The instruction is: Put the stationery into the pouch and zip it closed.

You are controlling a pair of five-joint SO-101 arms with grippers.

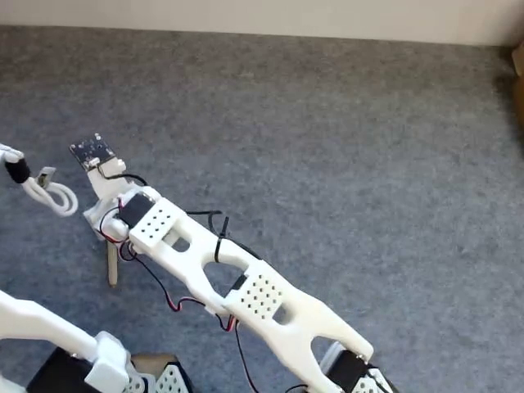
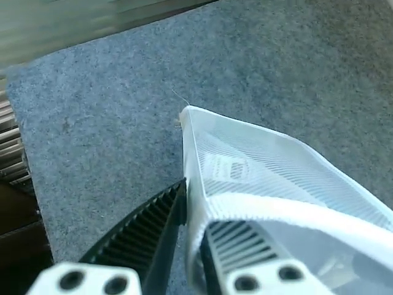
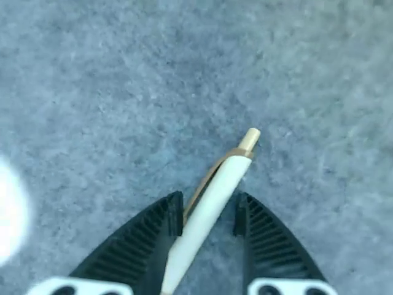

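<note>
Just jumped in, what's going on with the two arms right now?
The right hand is closing around a white pen on the grey mat. The left hand is pinching one edge of the white mesh pouch. The pen is not yet in the pouch, and I cannot tell whether the zip is open.

**Grey carpet, little on it**

A grey, short-piled carpet [image 1: 368,164] covers the whole work surface and ends at the far side along a pale strip [image 1: 246,15]. At the far left a looped white cable [image 1: 51,195] with a black plug hangs above it. Nearer, also on the left, a pen [image 1: 112,266] with a tan end lies on the carpet.
</note>
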